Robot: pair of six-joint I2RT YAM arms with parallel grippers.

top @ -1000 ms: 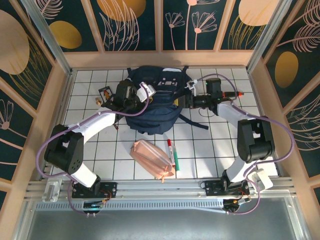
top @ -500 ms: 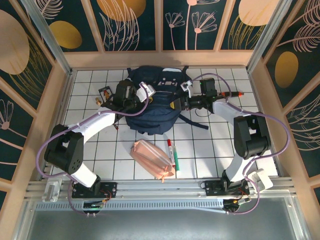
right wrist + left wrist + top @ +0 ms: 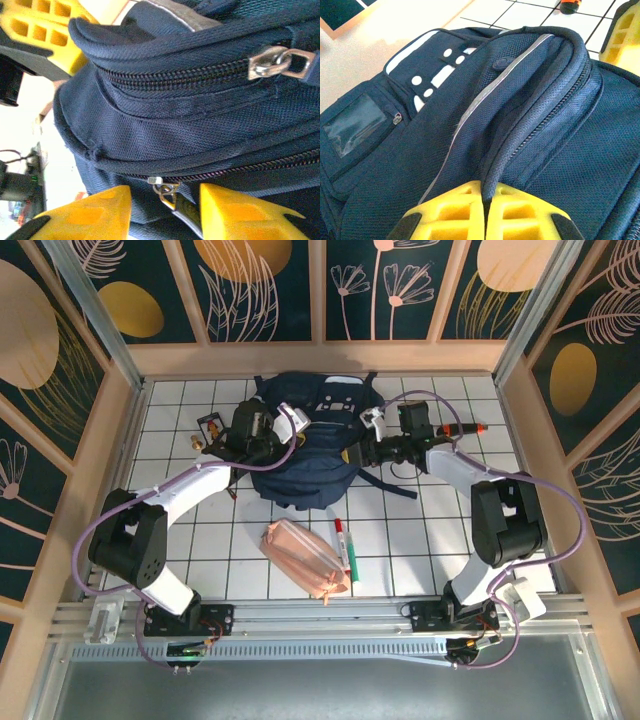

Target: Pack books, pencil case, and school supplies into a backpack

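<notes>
L gripper (image 3: 484,194) clenched on a fold of the large dark navy fabric backpack (image 3: 540,145). R gripper (image 3: 165,197), jaws parted round a small metal zip pull (image 3: 169,196), prob. not touching it.

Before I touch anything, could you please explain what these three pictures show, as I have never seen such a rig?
These are two robot arms bolted at the near edge of a tiled table. The top picture looks down from above and behind them; the other two come from a camera on each wrist, with yellow fingers at the bottom. On the table lie a navy backpack, a pink pencil case, a marker, a red-and-black tool and a small black card. The left end effector is shut, pinching a fold of the backpack. The right end effector is open, its fingers either side of a zip pull, not gripping it yet.
</notes>
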